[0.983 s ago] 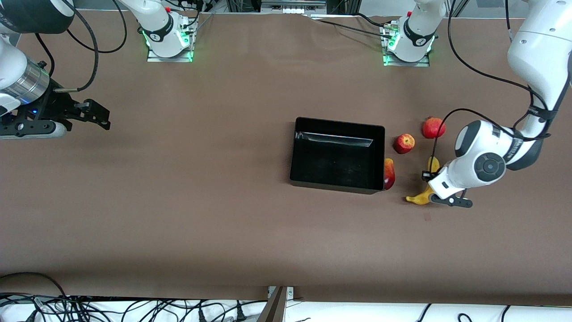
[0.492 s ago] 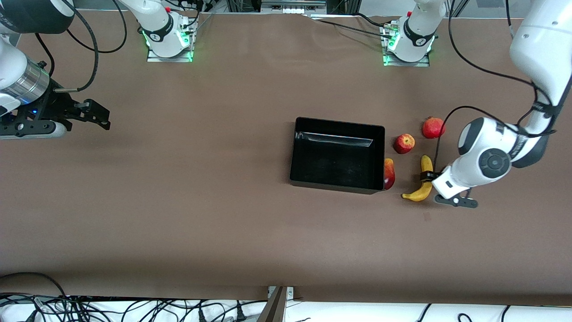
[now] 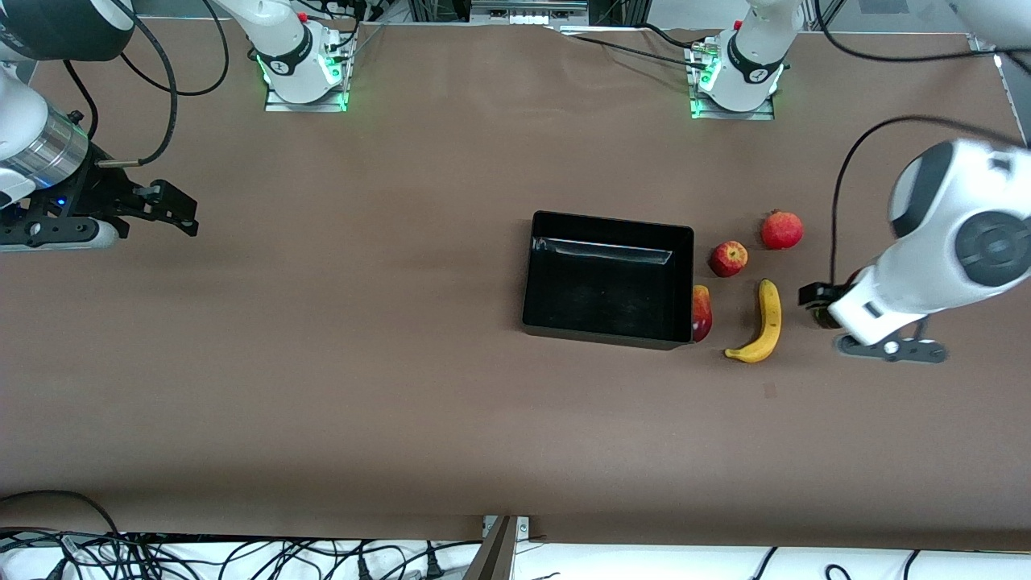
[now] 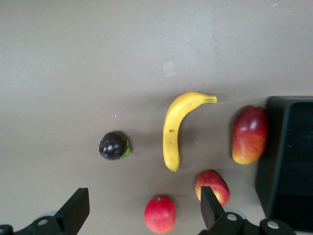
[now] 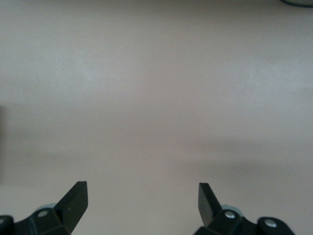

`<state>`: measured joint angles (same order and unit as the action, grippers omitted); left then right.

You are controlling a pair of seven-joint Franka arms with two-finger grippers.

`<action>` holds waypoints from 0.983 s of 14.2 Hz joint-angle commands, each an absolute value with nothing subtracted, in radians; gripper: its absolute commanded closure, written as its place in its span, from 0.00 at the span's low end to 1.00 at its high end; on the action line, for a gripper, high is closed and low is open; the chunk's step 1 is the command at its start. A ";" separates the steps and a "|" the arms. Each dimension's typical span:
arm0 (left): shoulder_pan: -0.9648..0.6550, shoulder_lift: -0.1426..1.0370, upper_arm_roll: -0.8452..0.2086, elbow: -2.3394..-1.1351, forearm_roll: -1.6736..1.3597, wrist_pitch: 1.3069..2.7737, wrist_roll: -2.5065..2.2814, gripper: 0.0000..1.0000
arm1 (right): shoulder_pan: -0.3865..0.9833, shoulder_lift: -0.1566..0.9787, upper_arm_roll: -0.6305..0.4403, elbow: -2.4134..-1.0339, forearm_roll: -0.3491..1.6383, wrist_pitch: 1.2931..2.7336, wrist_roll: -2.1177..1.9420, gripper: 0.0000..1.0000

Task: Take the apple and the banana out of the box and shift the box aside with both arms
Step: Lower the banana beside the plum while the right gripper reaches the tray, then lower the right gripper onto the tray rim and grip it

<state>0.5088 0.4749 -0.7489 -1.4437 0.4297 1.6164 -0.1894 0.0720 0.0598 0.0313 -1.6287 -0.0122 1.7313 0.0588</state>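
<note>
The black tray point(image 3: 608, 278) lies open and empty on the brown table. The banana point(image 3: 761, 322) lies on the table beside it, toward the left arm's end, and shows in the left wrist view point(image 4: 176, 127). The apple with yellowish patches point(image 3: 728, 258) sits farther from the front camera than the banana and also shows in the left wrist view point(image 4: 212, 185). My left gripper point(image 4: 143, 210) is open and empty, up in the air over the fruits; the left arm point(image 3: 926, 274) hides only part of it in the front view. My right gripper point(image 3: 192, 216) waits open and empty at the right arm's end, over bare table point(image 5: 142, 205).
A red and yellow mango-like fruit point(image 3: 701, 312) touches the tray's wall at the left arm's end. A round red fruit point(image 3: 781, 229) sits beside the apple. A small dark fruit point(image 4: 113, 145) lies beside the banana, toward the left arm's end.
My left arm has lifted off the banana and moved toward its own end of the table. The banana stays lying on the table. The right arm has not moved.
</note>
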 commanded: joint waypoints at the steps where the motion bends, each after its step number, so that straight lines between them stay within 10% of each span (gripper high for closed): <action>1: 0.485 0.448 -0.749 -1.332 0.356 1.531 -0.150 0.00 | 0.084 0.074 0.034 -1.621 0.003 1.753 0.042 0.00; 10: 0.019 0.008 -0.040 -1.650 0.072 1.672 -0.037 0.00 | 0.248 0.227 0.040 -1.620 0.024 1.735 0.054 0.00; 14: 0.015 -0.055 -0.023 -1.790 0.046 1.746 -0.034 0.00 | 0.415 0.360 0.038 -1.618 0.063 1.935 0.300 0.00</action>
<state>0.0295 0.0003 -0.0433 -1.7062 0.0676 1.7017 -0.0554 0.3457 0.2976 0.0467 -1.6360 0.0483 1.8530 0.1948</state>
